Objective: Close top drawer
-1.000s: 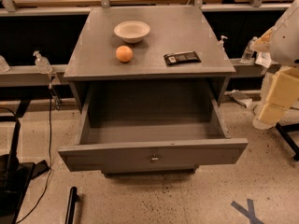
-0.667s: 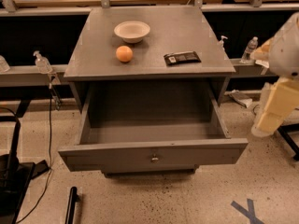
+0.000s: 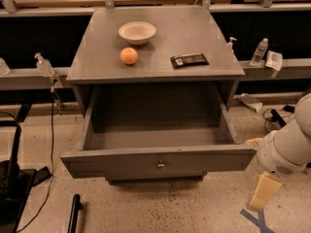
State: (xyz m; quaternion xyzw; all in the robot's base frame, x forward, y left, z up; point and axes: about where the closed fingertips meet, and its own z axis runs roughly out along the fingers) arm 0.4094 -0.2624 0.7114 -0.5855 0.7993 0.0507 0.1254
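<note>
Top drawer [image 3: 154,141]: location and orientation? (Operator)
Extended fully beyond the front edge of the counter [image 3: 204,30]. Front panel with knob [image 3: 160,165] faces away from the back edge; long axis runs parallel to the front edge. (Technician)
Current step, and gripper [image 3: 264,192]? (Operator)
Approach, by judgement; no contact. Gripper hangs low, outside the front right corner, beside the panel's right end; it is fully open. Next move likely requires setting it against the panel front, then pushing squarely toward the back edge (Technician)
</note>
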